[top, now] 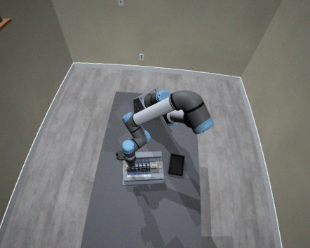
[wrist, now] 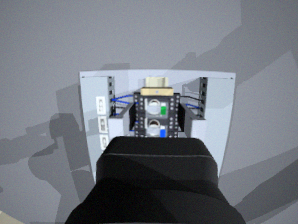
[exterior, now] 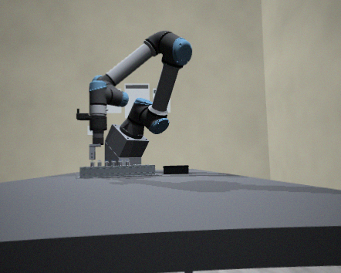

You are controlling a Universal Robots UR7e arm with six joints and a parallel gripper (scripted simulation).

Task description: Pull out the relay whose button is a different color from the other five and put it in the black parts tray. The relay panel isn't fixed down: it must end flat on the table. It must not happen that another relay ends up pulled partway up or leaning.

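Note:
The grey relay panel (top: 143,172) lies flat on the dark table, with a row of relays (top: 142,164) across it. It also shows in the exterior view (exterior: 116,170) and in the wrist view (wrist: 157,119). In the wrist view I see a relay with a green button (wrist: 154,106) and, nearer, one with a blue button (wrist: 162,132) partly hidden by my gripper body. My gripper (exterior: 92,155) is open and empty, hanging just above the left end of the relay row. The black parts tray (top: 176,164) lies right of the panel and shows in the exterior view too (exterior: 176,169).
The arm's base block (exterior: 126,144) stands behind the panel. The arm's elbow (top: 189,108) reaches over the far right of the table.

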